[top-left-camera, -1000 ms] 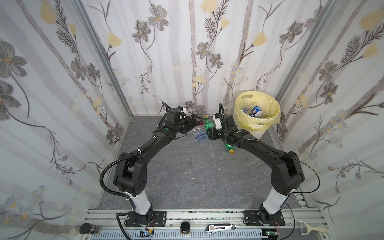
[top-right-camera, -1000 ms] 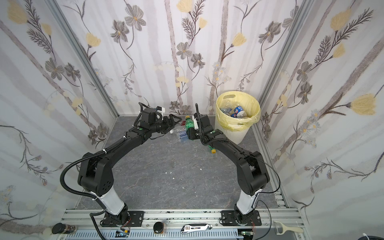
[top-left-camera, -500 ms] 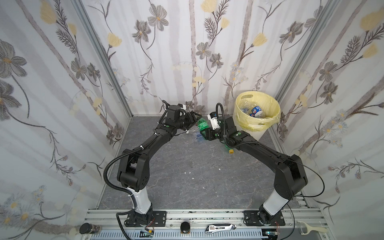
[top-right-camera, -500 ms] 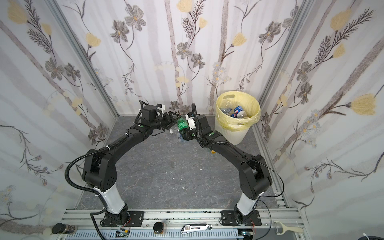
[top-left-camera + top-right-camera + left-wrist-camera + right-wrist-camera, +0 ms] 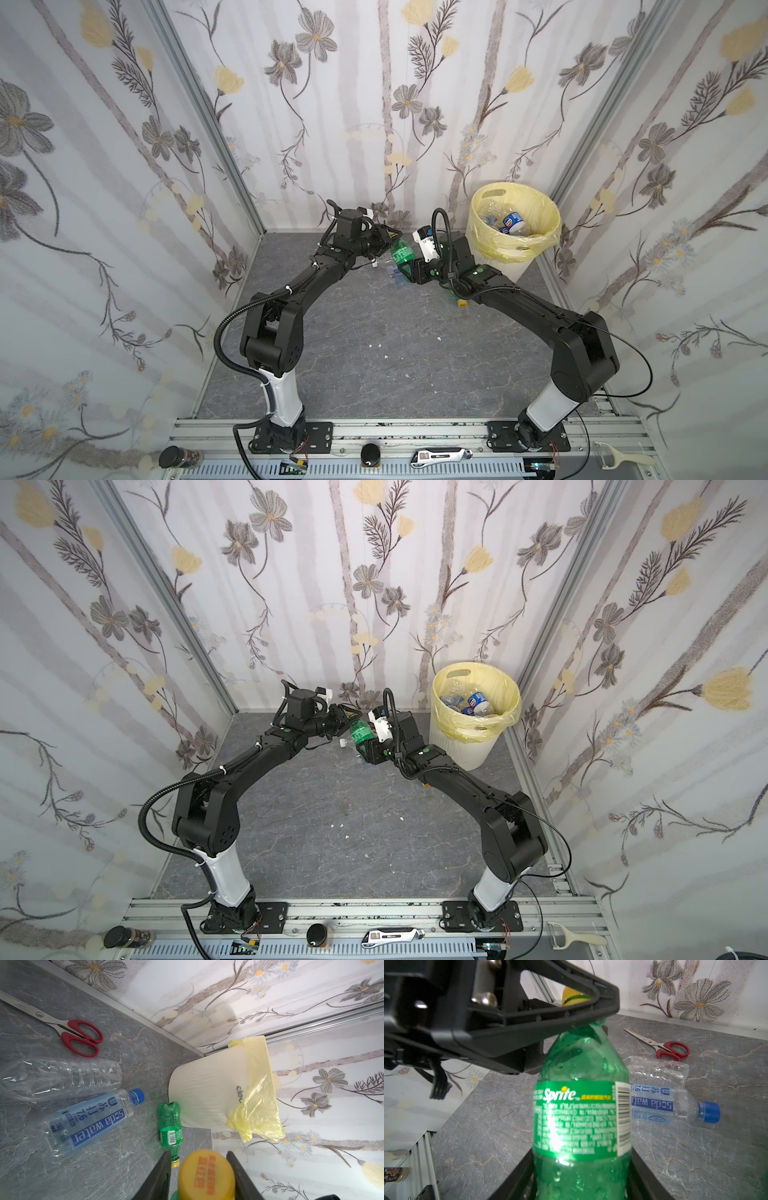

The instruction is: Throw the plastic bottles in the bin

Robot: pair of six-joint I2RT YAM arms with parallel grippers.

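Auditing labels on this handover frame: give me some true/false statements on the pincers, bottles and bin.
1. The right pincer grips the Sprite bottle by its body. True.
2. The left pincer stands open, clear of that bottle. False: it is shut on its yellow cap.
3. The bin holds nothing. False: several bottles lie inside.
4. The soda water bottle lies on its side on the floor. True.
5. The scissors are in the bin. False: they lie on the floor by the wall.
6. A second green bottle lies by the bin's base. True.
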